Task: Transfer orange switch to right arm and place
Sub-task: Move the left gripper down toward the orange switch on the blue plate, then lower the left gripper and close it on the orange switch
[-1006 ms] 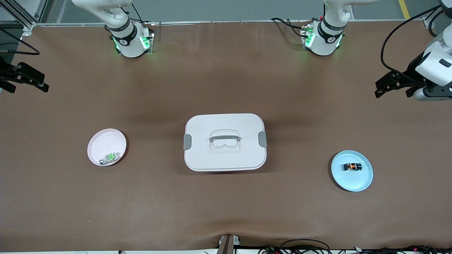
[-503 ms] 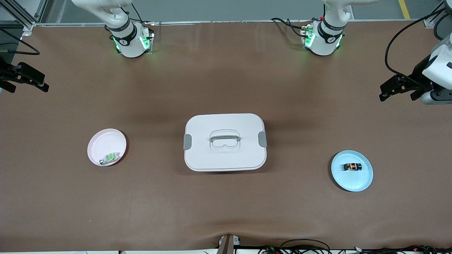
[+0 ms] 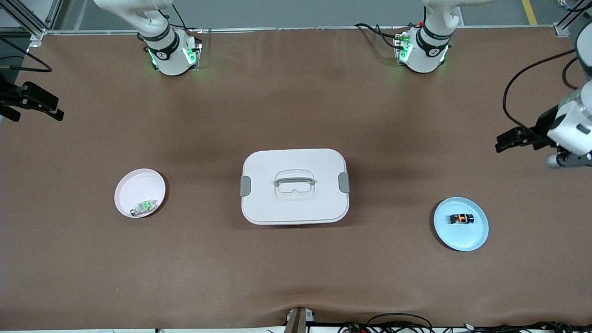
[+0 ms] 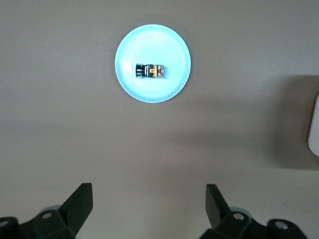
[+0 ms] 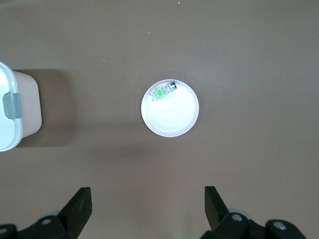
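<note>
The orange switch [image 3: 461, 218] is a stubby black part with a glowing orange mark. It lies on its side on a light blue plate [image 3: 462, 239] toward the left arm's end of the table. In the left wrist view the switch [image 4: 150, 70] and its plate [image 4: 172, 50] show well ahead of my left gripper [image 4: 148, 199], which is open and empty. That gripper [image 3: 504, 139] hangs over bare table at the left arm's end. My right gripper [image 3: 53, 107] waits over the table's edge at the right arm's end, and it [image 5: 148, 199] is open and empty too.
A white lidded box [image 3: 294, 186] with grey latches stands mid-table; its corner [image 5: 11, 107] also shows in the right wrist view. A pink plate [image 3: 138, 185] toward the right arm's end holds a small green-and-silver part [image 3: 144, 207]. The mat is brown.
My left gripper has shifted over the table toward the blue plate. The right arm, the plates and the box have not moved.
</note>
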